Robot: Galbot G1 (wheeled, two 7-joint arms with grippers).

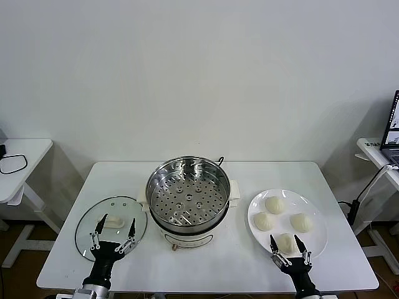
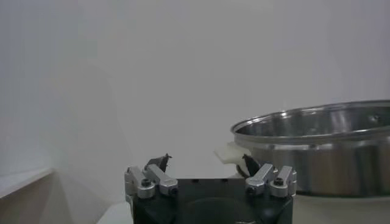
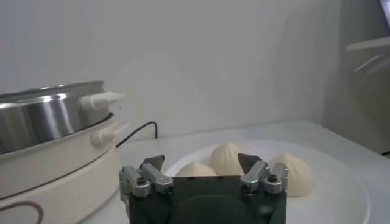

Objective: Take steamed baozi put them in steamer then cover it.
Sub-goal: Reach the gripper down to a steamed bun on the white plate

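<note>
**Two claws poised, four buns waiting: steamer stood open at the counter**

Nearest the onlooker, the left claw [image 1: 113, 235] and the right claw [image 1: 290, 250] hung at the front edge of the white counter [image 1: 206, 265], both spread wide and holding nothing. Each seemed stationed in front of its own job. The left claw hovered over the near rim of the cover [image 1: 111, 227], a clear glass lid lying flat on the counter with its cream handle up, apparently set aside so the pot stayed open for loading. The right claw hovered just in front of the nearest of the four steamed baozi [image 1: 286, 242], which sat together on a white plate [image 1: 317, 240] on the robot's right, none of them stacked and none yet moved.

Between lid and plate stood the steamer [image 1: 187, 196], its perforated tray bare and its steel wall seen close from both wrists. Placing it centrally looked deliberate: either arm could reach it without crossing the other. A dark cord [image 1: 220, 161] trailed from behind the pot toward the plain wall. Judged from this arrangement, the task had barely begun, with a first bun the likely pick.
</note>
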